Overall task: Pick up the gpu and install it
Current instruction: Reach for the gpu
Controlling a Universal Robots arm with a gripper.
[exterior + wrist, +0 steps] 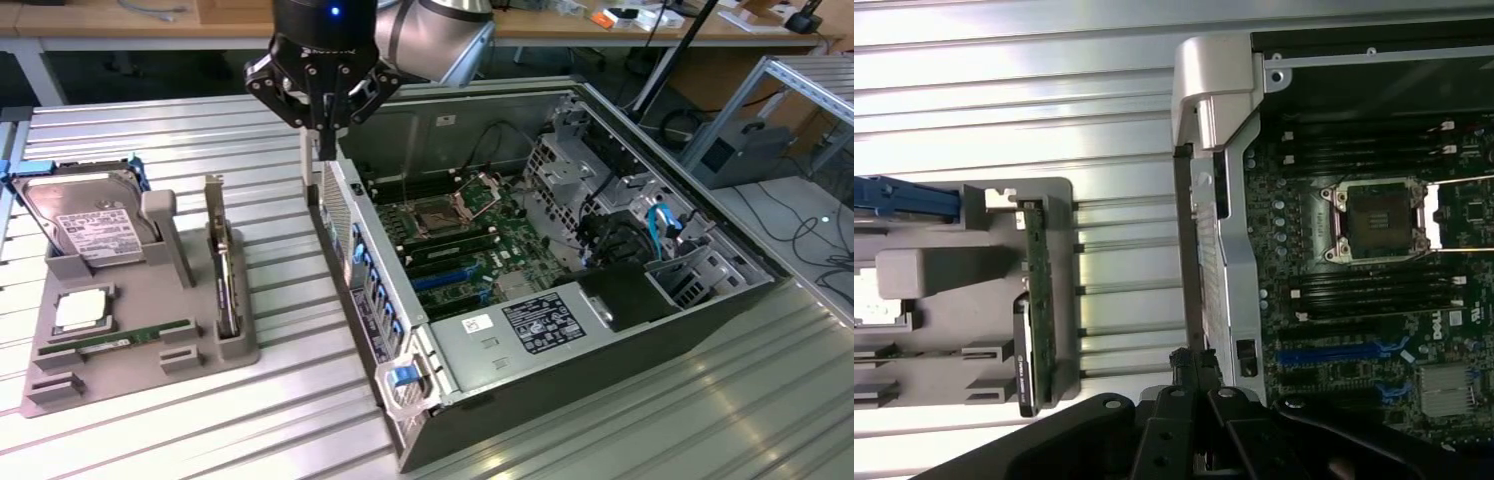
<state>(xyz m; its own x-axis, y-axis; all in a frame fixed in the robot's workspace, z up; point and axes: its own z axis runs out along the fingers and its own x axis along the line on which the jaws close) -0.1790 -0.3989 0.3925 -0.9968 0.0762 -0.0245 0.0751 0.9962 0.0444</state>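
The gpu point(222, 262) stands on edge in a slot of the grey holder tray point(94, 375), a thin green card with a black block on one face; the wrist view shows it edge-on point(1038, 300). My gripper point(326, 150) hangs shut with nothing in it, above the rear wall of the open computer case point(350, 215), to the exterior view's right of the gpu and apart from it. In the wrist view its dark fingers point(1192, 375) meet over that wall. The motherboard point(461, 240) lies exposed, with blue card slots point(1334, 352).
The holder tray also carries a silver hard drive point(83, 225), a processor chip point(80, 310) and a long memory stick point(114, 340). The case's drive cages and cables point(641, 215) fill its far side. The ribbed metal table point(214, 430) lies around both.
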